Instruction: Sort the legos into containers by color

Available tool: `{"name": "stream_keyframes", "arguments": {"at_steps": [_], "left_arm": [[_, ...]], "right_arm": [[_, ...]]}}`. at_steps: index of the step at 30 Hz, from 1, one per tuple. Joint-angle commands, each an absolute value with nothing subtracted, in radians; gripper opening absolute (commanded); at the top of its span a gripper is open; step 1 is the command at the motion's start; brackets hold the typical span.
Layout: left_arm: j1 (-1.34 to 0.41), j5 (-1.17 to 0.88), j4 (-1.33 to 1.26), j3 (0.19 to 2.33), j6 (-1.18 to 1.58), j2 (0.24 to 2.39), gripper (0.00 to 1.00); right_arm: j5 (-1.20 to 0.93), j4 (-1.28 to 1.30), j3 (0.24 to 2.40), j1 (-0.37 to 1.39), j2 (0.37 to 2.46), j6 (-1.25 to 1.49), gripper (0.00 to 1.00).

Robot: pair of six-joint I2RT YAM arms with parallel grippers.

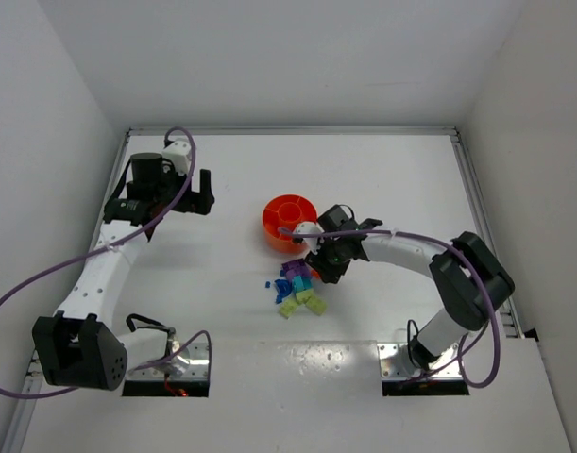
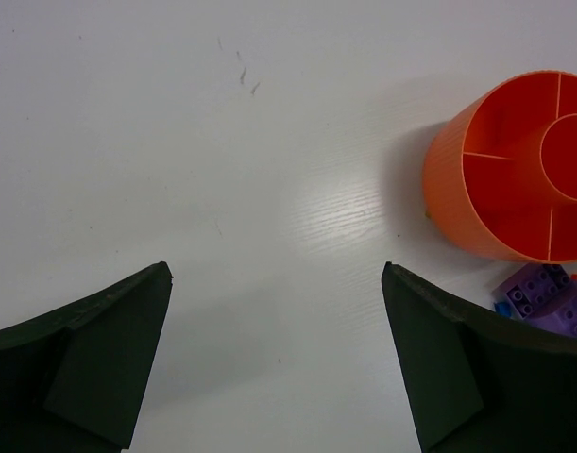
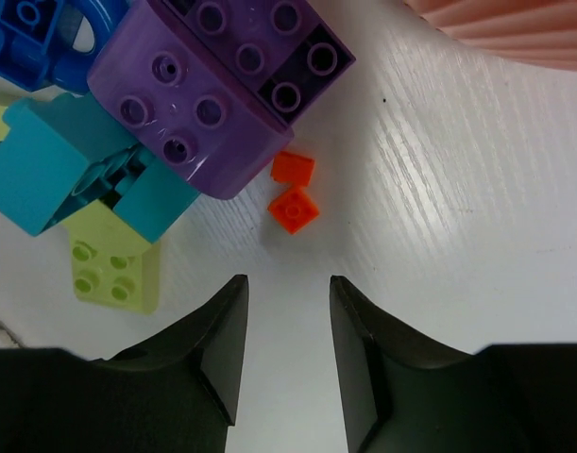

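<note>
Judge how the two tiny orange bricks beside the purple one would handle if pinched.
The orange bricks look rigid and very light, dwarfed by the purple brick. Flat-sided, so unlikely to roll; on the smooth table they would probably skid or flip when nudged.

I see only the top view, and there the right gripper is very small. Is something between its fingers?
Observer: No. In its wrist view the right gripper is open, with only table between the fingers.
Operator: Which brick is nearest to it?
Observer: Two tiny orange bricks lie just ahead of the fingertips, beside a big purple brick.
Operator: Are there bricks in the bowl?
Observer: The left wrist view looks into the bowl. The sections in frame show no bricks, but its right side is cut off.
</note>
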State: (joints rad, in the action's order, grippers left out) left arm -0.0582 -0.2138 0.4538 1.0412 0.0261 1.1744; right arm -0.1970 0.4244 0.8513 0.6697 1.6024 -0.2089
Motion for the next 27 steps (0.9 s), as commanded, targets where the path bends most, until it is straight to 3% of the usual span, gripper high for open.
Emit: {"name": "stream_keyframes", "arguments": {"at_steps": [1, 19, 27], "left_arm": [[-0.046, -0.227, 0.416, 1.066, 0.017, 1.178, 1.0], [-0.046, -0.227, 0.416, 1.075, 0.008, 1.187, 1.0], [-0.046, -0.218, 0.416, 1.075, 0.008, 1.187, 1.0]], "right_arm": [[-0.218, 0.359, 0.864, 0.676, 1.62, -0.233, 0.42], [-0.199, 0.324, 0.937, 0.713, 1.756, -0.233, 0.49], [-0.199, 0.334, 0.937, 0.723, 1.779, -0.233, 0.35]]}}
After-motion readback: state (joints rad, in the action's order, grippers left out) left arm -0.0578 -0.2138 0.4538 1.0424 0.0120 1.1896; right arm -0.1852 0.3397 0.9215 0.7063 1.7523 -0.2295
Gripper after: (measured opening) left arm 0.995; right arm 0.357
